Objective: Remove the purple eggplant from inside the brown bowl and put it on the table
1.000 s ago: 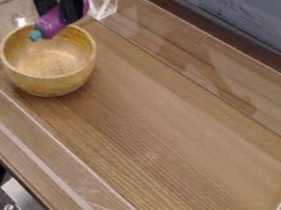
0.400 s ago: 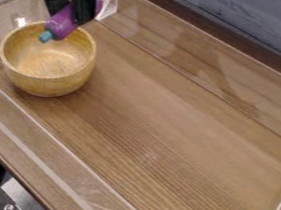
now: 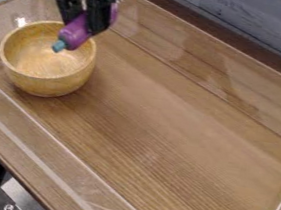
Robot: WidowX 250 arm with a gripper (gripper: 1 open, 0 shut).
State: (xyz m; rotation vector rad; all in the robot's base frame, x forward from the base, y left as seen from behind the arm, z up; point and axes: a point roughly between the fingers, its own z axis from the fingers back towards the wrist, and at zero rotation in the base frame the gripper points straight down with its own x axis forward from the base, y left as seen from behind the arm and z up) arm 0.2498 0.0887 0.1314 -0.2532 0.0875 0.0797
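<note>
The purple eggplant (image 3: pixel 75 33) hangs tilted above the right rim of the brown bowl (image 3: pixel 41 68), its teal stem end pointing down-left. My gripper (image 3: pixel 82 21) is shut on the eggplant's upper end, its black fingers on either side of it. The bowl sits at the table's (image 3: pixel 181 124) far left, and its golden inside shows nothing in it. The eggplant is lifted off the bowl and is not touching the table.
Low clear plastic walls (image 3: pixel 41 146) run along the table's front and left edges, with another clear wall (image 3: pixel 209 32) along the back. Wood-grain tabletop stretches to the right of the bowl.
The gripper has carried the eggplant to the right, from over the bowl's back-left part to above its right rim.
</note>
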